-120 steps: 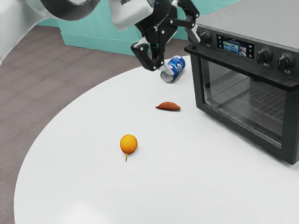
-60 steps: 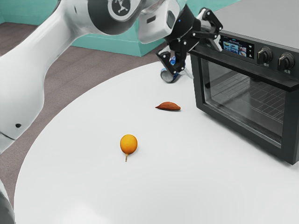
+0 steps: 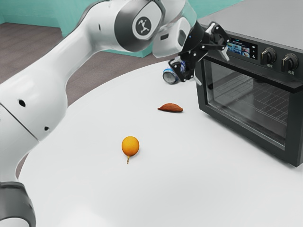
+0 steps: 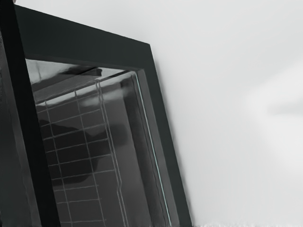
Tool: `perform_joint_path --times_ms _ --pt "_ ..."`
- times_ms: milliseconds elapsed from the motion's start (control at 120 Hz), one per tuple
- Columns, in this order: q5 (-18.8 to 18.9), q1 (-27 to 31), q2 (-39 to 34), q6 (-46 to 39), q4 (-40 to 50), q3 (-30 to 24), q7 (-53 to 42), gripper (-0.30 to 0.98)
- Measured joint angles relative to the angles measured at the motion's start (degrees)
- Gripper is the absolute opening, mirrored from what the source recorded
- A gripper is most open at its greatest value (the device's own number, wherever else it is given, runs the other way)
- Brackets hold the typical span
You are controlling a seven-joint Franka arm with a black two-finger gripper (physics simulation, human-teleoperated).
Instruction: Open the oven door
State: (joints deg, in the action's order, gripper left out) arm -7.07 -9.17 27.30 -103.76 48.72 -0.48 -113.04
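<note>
Oven door (image 3: 248, 101): shut, upright on the front of the oven (image 3: 265, 23), at the exterior view's right. Long dark handle (image 3: 258, 74) runs across its top edge. Through the glass I make out a wire rack (image 4: 85, 156); the wrist view also gives me the door's dark frame, with pale tabletop beyond it.

Above the handle, on the control panel: a lit display (image 3: 239, 48) and two knobs, one (image 3: 268, 56) next to the display, the other (image 3: 289, 62) farther toward the exterior view's right.

My gripper (image 3: 211, 69): fingers spread wide, nothing between them that I can see. It sits by the handle's end at the exterior view's left, one finger up in front of the panel, the other lower, off the oven's corner. Contact with the handle: can't tell from here.

Blue can (image 3: 171, 76) lies on its side behind the lower finger, partly hidden. Nearer the camera, a reddish-brown sweet potato (image 3: 170, 108); nearer again, a round orange fruit (image 3: 130, 146) with a thin stem. All rest on the white round table (image 3: 109, 189). Brownish floor (image 3: 33, 52) past its edge, teal panelling behind.
</note>
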Motion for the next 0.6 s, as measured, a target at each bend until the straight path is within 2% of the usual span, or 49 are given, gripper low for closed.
perform_joint_path --times_ms 600 --pt "0.0 1.6 4.4 -8.6 0.1 -0.1 -3.1 0.66"
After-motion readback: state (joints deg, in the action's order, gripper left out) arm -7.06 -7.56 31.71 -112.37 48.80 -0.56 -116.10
